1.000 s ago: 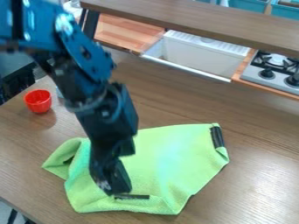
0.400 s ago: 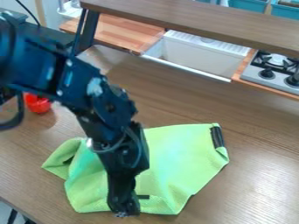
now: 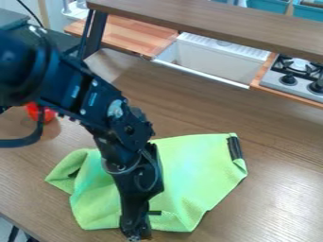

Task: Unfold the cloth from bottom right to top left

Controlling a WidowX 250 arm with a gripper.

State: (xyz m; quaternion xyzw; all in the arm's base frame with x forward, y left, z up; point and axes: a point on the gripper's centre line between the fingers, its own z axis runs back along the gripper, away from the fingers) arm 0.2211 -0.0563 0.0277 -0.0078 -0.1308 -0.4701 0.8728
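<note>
The black robot arm [image 3: 95, 101] hides part of the lime-green, finely textured cloth [image 3: 189, 175] and partly covers a small red cup [image 3: 31, 111]. At the cloth's near edge, the black two-finger gripper [image 3: 135, 232] is dark and hard to read; I cannot tell whether its jaws are spread or pressed together. The cloth lies on the brown wood-grain desk [image 3: 271, 194], rumpled, its left corner folded, a black strip [image 3: 234, 147] at its right.

Red cup [image 3: 34, 112] on tabletop [image 3: 271, 189], L side; white sink [image 3: 217, 59] up top w/ stove [image 3: 295, 78] to its R.
</note>
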